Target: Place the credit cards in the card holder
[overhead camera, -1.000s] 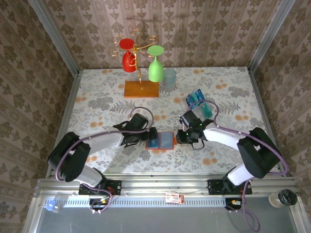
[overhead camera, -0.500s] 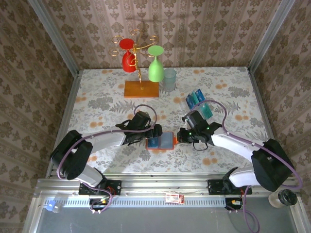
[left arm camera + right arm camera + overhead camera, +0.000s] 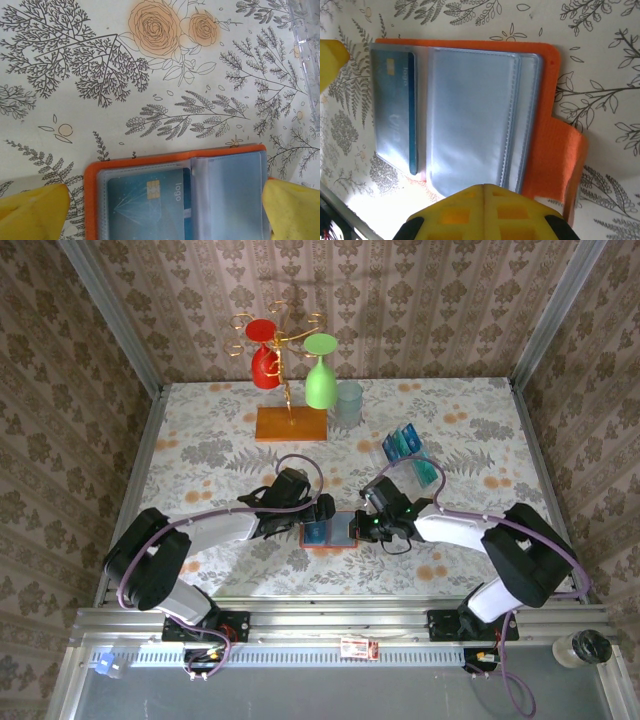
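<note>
The card holder (image 3: 335,533) lies open on the table between both arms, orange outside with grey-blue pockets. One teal credit card (image 3: 150,200) sits in its left pocket (image 3: 395,115); the wide pocket (image 3: 470,115) beside it holds nothing. My left gripper (image 3: 318,512) stands open, and its yellow fingers (image 3: 30,210) straddle the holder's width. My right gripper (image 3: 484,187) is shut with nothing between its fingers, its tip over the edge of the holder's right pocket. More credit cards (image 3: 404,444) stand at the back right.
A clear plastic rack (image 3: 305,50) holds the spare blue and teal cards (image 3: 426,470) behind my right arm. A wooden stand with red and green glasses (image 3: 290,380) and a clear cup (image 3: 349,400) sit at the far side.
My right gripper has shut and moved left onto the card holder's right side. The left gripper edged slightly right and stayed open.
</note>
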Controlling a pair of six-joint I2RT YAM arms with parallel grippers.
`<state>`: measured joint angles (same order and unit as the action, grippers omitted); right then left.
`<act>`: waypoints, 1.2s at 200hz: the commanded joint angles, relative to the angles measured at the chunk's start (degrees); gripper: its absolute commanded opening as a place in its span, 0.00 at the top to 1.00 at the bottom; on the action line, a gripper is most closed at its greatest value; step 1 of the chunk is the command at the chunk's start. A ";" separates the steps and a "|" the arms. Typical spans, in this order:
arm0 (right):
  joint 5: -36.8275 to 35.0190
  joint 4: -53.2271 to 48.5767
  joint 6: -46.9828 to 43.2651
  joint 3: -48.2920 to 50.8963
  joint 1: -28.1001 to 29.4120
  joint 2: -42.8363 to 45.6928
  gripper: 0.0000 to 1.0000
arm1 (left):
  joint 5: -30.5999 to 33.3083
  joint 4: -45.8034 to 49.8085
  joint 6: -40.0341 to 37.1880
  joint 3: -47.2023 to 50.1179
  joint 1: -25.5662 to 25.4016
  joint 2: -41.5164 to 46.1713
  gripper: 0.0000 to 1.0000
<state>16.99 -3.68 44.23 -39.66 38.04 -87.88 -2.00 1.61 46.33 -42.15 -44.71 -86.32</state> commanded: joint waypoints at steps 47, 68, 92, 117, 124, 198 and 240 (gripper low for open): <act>-1.09 2.78 0.76 2.34 0.19 -2.55 1.00 | -0.90 -1.61 0.65 0.55 -0.26 -1.27 0.00; -1.17 2.81 0.77 2.53 0.19 -2.87 1.00 | -0.99 -1.87 1.01 0.71 -0.34 -1.70 0.00; -1.22 2.86 0.83 2.74 0.17 -2.83 1.00 | -1.00 -2.11 1.14 0.84 -0.64 -2.13 0.00; -1.34 2.98 0.96 3.00 0.19 -2.85 1.00 | -1.10 -2.56 1.22 0.84 -0.87 -2.86 0.00; -1.35 3.00 0.93 3.05 0.19 -2.83 1.00 | -1.14 -2.66 1.22 0.84 -0.95 -3.08 0.00; -1.09 3.08 0.95 2.83 0.19 -3.52 1.00 | -1.65 -3.27 1.22 -0.05 -2.21 -5.56 0.00; -1.00 3.12 0.75 2.87 0.12 -3.74 1.00 | -2.48 -5.02 2.06 0.13 -2.74 -4.71 0.00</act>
<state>16.97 0.08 45.01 -37.69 38.04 -90.13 -1.93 -0.97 46.81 -42.04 -46.22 -90.28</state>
